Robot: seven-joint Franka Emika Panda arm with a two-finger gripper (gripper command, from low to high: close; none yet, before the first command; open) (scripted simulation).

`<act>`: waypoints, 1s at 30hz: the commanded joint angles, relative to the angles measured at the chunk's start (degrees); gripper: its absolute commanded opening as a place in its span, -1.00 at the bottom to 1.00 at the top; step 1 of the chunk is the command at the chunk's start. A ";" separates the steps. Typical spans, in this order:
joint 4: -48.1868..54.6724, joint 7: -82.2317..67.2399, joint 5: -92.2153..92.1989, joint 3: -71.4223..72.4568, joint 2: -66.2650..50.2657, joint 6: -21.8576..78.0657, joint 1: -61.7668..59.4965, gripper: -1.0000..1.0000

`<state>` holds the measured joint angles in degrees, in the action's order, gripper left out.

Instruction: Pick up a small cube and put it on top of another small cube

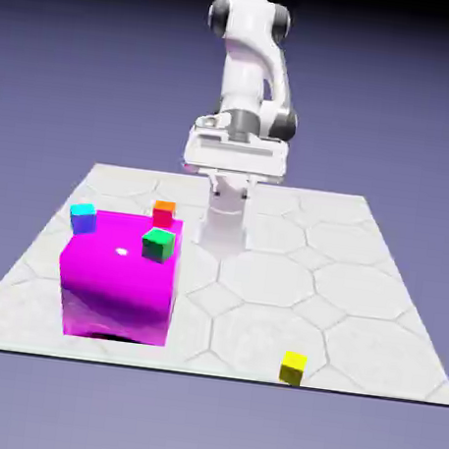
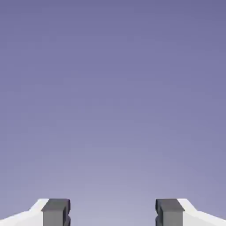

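- While the white arm (image 1: 249, 73) stands folded at the far edge, the table (image 1: 358, 294) spreads below and in front of the hand, tiled in pale hexagons.
- The big magenta block (image 1: 119, 280) sits below the hand, toward the exterior view's left.
- The gripper (image 2: 112, 212) is released: its grey fingertips (image 2: 56, 212) stand well apart with only the blue-violet backdrop between them.
- The green cube (image 1: 158, 244) rests tilted on the block's top.
- The blue cube (image 1: 83, 217) sits at the block's far corner, farther from the hand than the orange-red cube (image 1: 164, 211).
- The yellow cube (image 1: 293, 368) lies at the table's near edge, well apart from the hand and the other cubes.
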<state>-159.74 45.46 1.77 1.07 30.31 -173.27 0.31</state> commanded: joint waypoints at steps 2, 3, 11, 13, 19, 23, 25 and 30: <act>2.09 4.99 2.93 1.77 -3.90 1.22 -0.62 0.00; 3.14 7.48 4.39 2.65 -5.84 1.84 -0.93 0.00; 11.51 27.41 16.11 9.73 -21.41 6.73 -3.43 0.00; 13.60 32.40 19.04 11.50 -25.30 7.96 -4.05 0.00; 19.88 47.35 27.82 16.80 -36.98 11.63 -5.92 0.00; 24.07 57.31 33.68 20.34 -44.77 14.08 -7.16 0.00; 26.16 62.30 36.61 22.11 -48.66 15.30 -7.79 0.00; 29.71 70.76 41.58 25.12 -55.27 17.38 -8.84 0.00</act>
<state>-130.03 116.23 43.35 26.18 -24.96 -155.89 -8.53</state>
